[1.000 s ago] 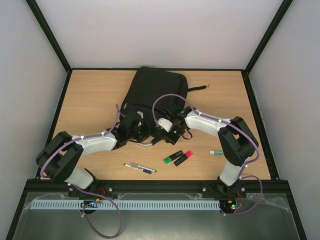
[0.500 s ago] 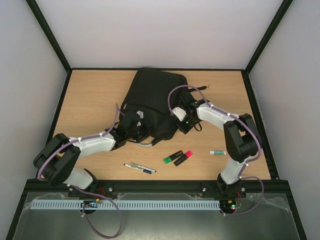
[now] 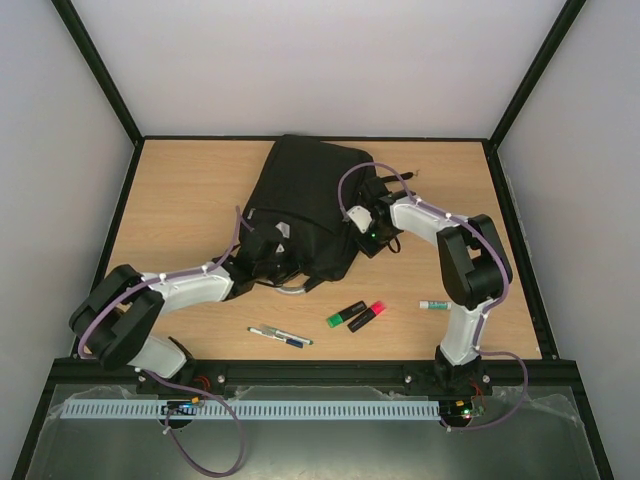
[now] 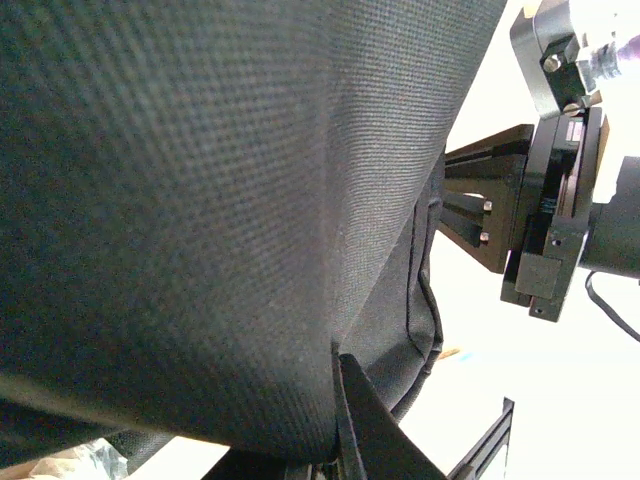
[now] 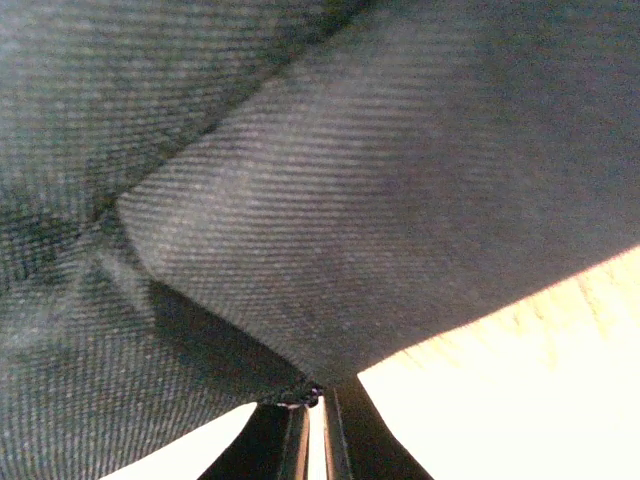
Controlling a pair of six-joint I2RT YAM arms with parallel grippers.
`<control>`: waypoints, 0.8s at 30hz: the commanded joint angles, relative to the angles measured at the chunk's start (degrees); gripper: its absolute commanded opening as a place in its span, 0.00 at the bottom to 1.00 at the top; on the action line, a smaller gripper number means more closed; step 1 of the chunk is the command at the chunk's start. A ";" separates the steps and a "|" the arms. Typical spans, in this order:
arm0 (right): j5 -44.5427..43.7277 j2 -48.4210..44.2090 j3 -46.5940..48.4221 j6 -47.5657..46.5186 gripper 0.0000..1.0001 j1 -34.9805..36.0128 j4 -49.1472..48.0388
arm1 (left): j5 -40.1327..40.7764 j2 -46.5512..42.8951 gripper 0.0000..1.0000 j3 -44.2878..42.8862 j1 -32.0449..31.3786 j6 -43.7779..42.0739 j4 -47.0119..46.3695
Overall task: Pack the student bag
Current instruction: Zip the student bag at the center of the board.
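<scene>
The black student bag (image 3: 305,200) lies at the back middle of the table, its grey loop handle (image 3: 296,290) at the near edge. My left gripper (image 3: 268,256) is shut on the bag's near left edge. In the left wrist view black fabric (image 4: 200,200) fills the left and upper part of the frame and is pinched at the gripper (image 4: 338,400). My right gripper (image 3: 366,230) is shut on the bag's right edge. In the right wrist view its gripper (image 5: 316,400) is nearly closed on a fold of bag fabric (image 5: 350,200).
On the table in front of the bag lie a pen (image 3: 280,336), a green highlighter (image 3: 345,313), a pink highlighter (image 3: 368,315) and a small white and green stick (image 3: 436,304). The bag's black strap (image 3: 398,178) trails to the back right. Black frame rails border the table.
My right gripper has moved right and away from me, from the bag's near edge to its right edge, drawing the fabric with it. My left gripper has stayed put on the bag.
</scene>
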State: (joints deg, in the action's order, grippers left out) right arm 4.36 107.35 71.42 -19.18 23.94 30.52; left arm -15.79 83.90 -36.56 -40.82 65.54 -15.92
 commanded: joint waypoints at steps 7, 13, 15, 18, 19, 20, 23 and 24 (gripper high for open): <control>-3.31 -6.37 -2.33 3.72 0.31 -1.53 -0.14 | -3.16 4.93 0.02 -6.30 -1.11 -3.47 0.38; -2.30 -17.38 -8.01 5.84 0.44 -1.62 1.24 | -0.70 7.97 0.02 -10.38 -1.65 -2.79 0.81; -1.03 -21.33 -9.35 5.92 0.47 -1.62 1.72 | -0.83 9.68 0.02 -12.34 -2.05 -2.60 0.68; 1.01 -27.14 -10.72 6.17 0.51 -1.62 1.93 | -0.63 13.30 0.04 -16.01 -3.32 -2.47 0.72; 1.75 -28.59 -11.01 6.39 0.51 -1.62 2.06 | -0.57 14.62 0.05 -17.26 -3.65 -2.32 0.61; 2.51 -29.87 -11.31 6.62 0.51 -1.62 2.02 | -0.72 15.87 0.05 -18.54 -4.04 -2.22 0.35; 5.82 -33.71 -12.77 6.83 0.52 -1.62 1.25 | -2.28 19.71 0.06 -22.63 -5.15 -2.51 0.26; 7.16 -35.07 -13.42 6.59 0.52 -1.58 0.77 | -2.76 20.70 0.08 -23.87 -5.54 -2.86 0.46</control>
State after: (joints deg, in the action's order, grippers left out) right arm 6.11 76.12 60.58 -13.41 22.41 29.74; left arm -16.34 101.21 -55.40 -44.80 63.64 -13.43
